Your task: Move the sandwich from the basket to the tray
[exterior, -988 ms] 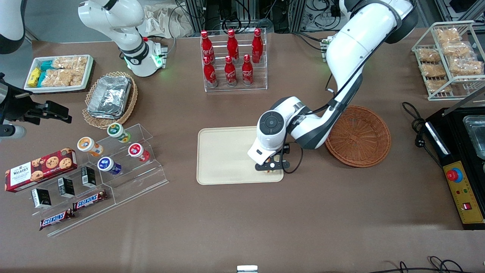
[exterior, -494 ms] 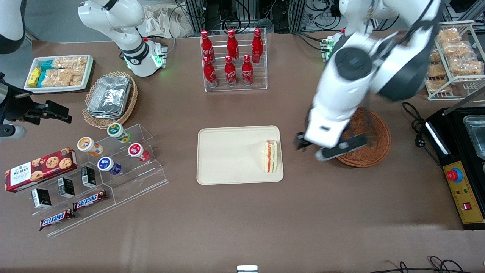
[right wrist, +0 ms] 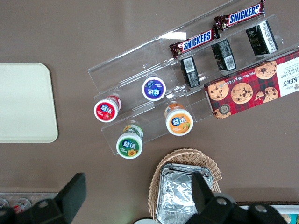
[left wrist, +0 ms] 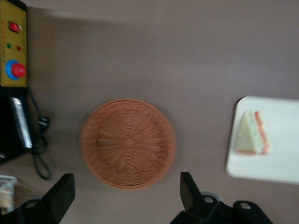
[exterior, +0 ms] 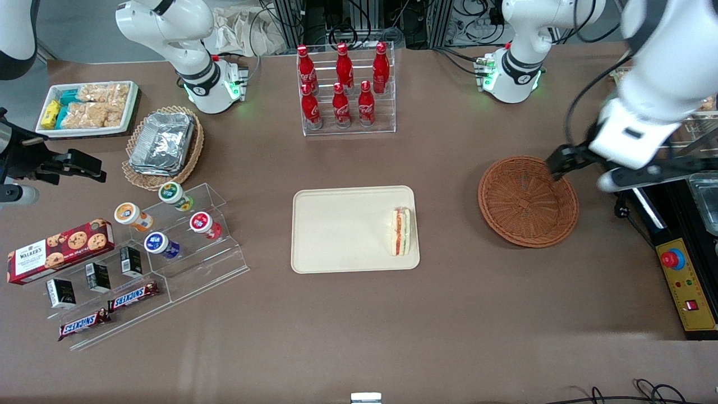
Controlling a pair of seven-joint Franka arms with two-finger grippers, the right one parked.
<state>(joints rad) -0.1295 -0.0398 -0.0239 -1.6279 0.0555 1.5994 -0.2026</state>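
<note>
The sandwich (exterior: 400, 231), a white-bread wedge with red and green filling stripes, lies on the cream tray (exterior: 336, 230) near the tray's edge toward the working arm; it shows too in the left wrist view (left wrist: 252, 134) on the tray (left wrist: 282, 158). The reddish-brown wicker basket (exterior: 528, 201) (left wrist: 128, 142) holds nothing. My left gripper (exterior: 583, 168) (left wrist: 126, 198) hangs open high above the table at the basket's rim toward the working arm's end, with nothing between its fingers.
A control box with a red button (exterior: 685, 283) and a black cable (exterior: 614, 179) lie beside the basket. A rack of red bottles (exterior: 345, 90) stands farther from the front camera than the tray. Toward the parked arm's end are an acrylic snack stand (exterior: 168, 247) and a foil-packet basket (exterior: 162, 147).
The left gripper let go of the sandwich on the tray, then rose and swung away over the basket toward the working arm's end. The sandwich stays on the tray.
</note>
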